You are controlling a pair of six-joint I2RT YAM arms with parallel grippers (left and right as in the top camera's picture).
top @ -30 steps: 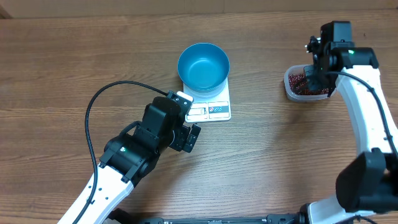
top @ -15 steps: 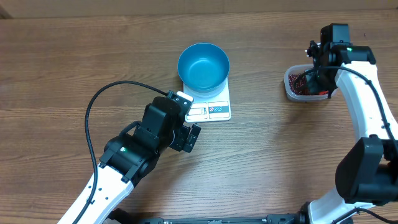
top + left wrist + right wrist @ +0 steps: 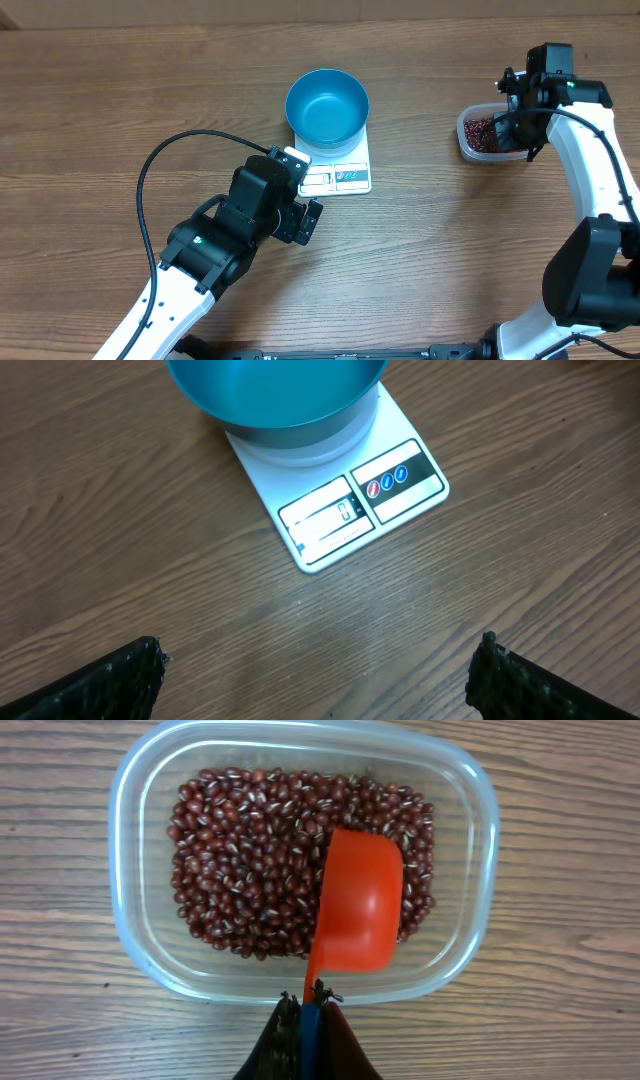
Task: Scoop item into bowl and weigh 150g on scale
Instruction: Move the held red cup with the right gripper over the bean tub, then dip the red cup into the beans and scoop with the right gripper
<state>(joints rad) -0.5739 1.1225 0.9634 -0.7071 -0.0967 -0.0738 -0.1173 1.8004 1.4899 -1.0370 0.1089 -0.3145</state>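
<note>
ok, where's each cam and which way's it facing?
Overhead: above wooden table, facing straight down; both arms show.
Left wrist: looks down at round blue bowl on flat white scale; open left tool's tips show.
Right wrist: looks down into clear plastic tub of dark red beans; shut right tool grips orange scoop.
Shared: overhead and left wrist show bowl, scale.

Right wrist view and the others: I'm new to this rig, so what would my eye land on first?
An orange scoop, gripped by its handle in the shut right claw, sits in a clear tub of dark red beans on the right. In the middle, an empty blue bowl stands on a white scale, with the open left claw hovering nearby.
</note>
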